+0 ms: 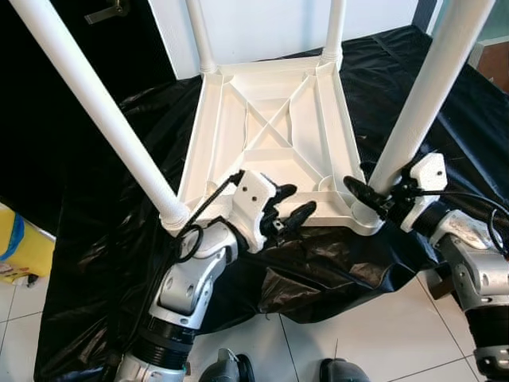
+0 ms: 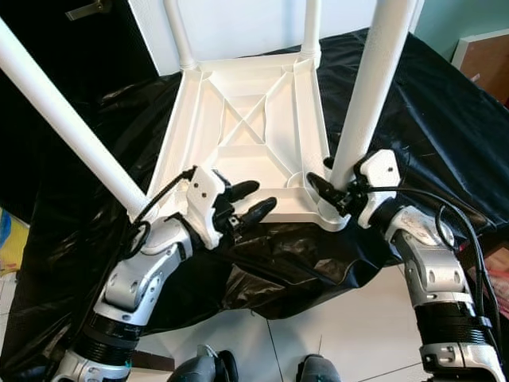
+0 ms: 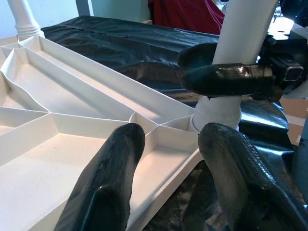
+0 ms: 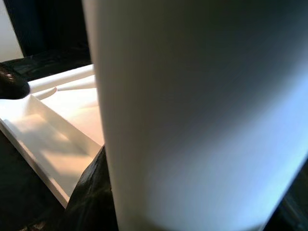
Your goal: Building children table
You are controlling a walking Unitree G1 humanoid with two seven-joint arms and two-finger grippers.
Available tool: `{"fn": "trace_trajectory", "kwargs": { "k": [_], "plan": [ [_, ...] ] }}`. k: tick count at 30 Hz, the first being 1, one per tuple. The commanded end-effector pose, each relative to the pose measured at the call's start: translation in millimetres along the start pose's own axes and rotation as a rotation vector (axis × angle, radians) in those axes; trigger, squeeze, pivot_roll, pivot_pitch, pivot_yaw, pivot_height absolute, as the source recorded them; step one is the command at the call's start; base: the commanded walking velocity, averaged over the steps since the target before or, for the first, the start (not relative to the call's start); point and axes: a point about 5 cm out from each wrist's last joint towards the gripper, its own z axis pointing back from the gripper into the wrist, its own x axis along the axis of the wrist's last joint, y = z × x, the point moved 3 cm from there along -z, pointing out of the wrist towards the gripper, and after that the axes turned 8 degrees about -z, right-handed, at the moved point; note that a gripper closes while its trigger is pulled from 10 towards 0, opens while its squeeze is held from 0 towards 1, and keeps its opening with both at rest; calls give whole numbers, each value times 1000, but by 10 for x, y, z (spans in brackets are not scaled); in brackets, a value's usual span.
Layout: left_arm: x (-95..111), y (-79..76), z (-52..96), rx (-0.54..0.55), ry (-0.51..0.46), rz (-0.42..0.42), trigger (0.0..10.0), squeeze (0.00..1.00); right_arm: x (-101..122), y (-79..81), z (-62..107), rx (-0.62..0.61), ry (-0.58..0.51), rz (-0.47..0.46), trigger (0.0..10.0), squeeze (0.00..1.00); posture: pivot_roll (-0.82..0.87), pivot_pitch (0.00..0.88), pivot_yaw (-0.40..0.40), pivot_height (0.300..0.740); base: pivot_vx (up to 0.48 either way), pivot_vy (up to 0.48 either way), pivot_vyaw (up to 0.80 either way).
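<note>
Child's table (image 1: 270, 135) is flipped upside down on a black plastic sheet (image 1: 103, 223), ribbed underside up with an X brace in the middle; the sheet covers the support under it and drapes over the near edge toward a white tiled floor (image 1: 358, 334). Four white tubular legs are seated in the corner sockets: near-left leg (image 1: 95, 103), near-right leg (image 1: 433, 91), far-left leg (image 1: 199, 36), far-right leg (image 1: 336, 28). Left end effector (image 1: 289, 205) sits at the near edge of the table frame, between the two near legs, fingers spread; in the left wrist view one finger (image 3: 108, 183) is over the inside of the frame rim and the other (image 3: 240, 173) is outside it over the sheet, nothing pinched between them. Right end effector (image 2: 330, 189) is at the base of the near-right leg just above its socket, black fingers on either side of the tube; right wrist view is mostly the white leg (image 4: 202, 115) up close with a dark finger (image 4: 94, 192) against its side, so it reads as clamped on the leg. Yellow object (image 1: 20, 247) on the floor at far left. Dark feet of the robot (image 1: 227, 370) at the bottom edge.
</note>
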Motion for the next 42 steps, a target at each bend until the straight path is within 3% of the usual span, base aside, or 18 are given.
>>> {"fn": "trace_trajectory", "kwargs": {
  "k": [1, 2, 7, 9, 15, 18, 19, 24, 25, 27, 30, 42],
  "plan": [
    [-42, 26, 13, 34, 24, 6, 10000, 0, -180, 40, 36, -8, 62, -58, 10000, 0, -76, 122, 61, 740, 0, 0, 0],
    [-52, 21, 22, 44, 26, 13, 10000, 0, -211, 12, 32, -74, 71, -58, 10000, 0, -79, 129, 55, 740, 0, 0, 0],
    [-75, 28, 29, 60, 35, 22, 10000, 0, -265, 0, 15, -159, 92, -53, 10000, 0, -81, 133, 52, 740, 0, 0, 0],
    [-131, 45, 39, 80, 59, 35, 10000, 0, -318, 23, -3, -259, 90, -61, 10000, 0, -89, 139, 52, 740, 0, 0, 0],
    [-182, 68, 40, 94, 82, 33, 10000, 0, -374, 94, -26, -368, 74, -104, 10000, 0, -94, 134, 59, 740, 0, 0, 0],
    [-209, 106, 48, 123, 93, -7, 10000, 0, -458, 149, -5, -536, 70, -149, 10000, 0, -99, 114, 58, 740, 0, 0, 0],
    [-209, 106, 48, 123, 93, -7, 10000, 0, -458, 149, -5, -536, 70, -149, 10000, 0, -99, 114, 58, 740, 0, 0, 0],
    [-275, 132, 83, 139, 113, 9, 10000, 0, -554, 209, 103, -841, 78, -167, 10000, 0, -103, 84, 72, 740, 0, 0, 0],
    [-275, 132, 83, 139, 113, 9, 10000, 0, -554, 209, 103, -841, 78, -167, 10000, 0, -103, 84, 72, 740, 0, 0, 0],
    [-315, 146, 99, 146, 131, 1, 10000, 0, -594, 241, 143, -960, 77, -184, 10000, 0, -102, 73, 85, 740, 0, 0, 0],
    [-327, 195, 96, 162, 135, 20, 10000, 0, -648, 328, 33, -960, 65, -250, 10000, 0, -94, 51, 93, 740, 0, 0, 0],
    [-354, 252, 120, 163, 141, 4, 10000, 0, -528, 279, -14, -951, 5, -219, 10000, 0, -100, 31, 96, 740, 0, 0, 0]
  ]
}}
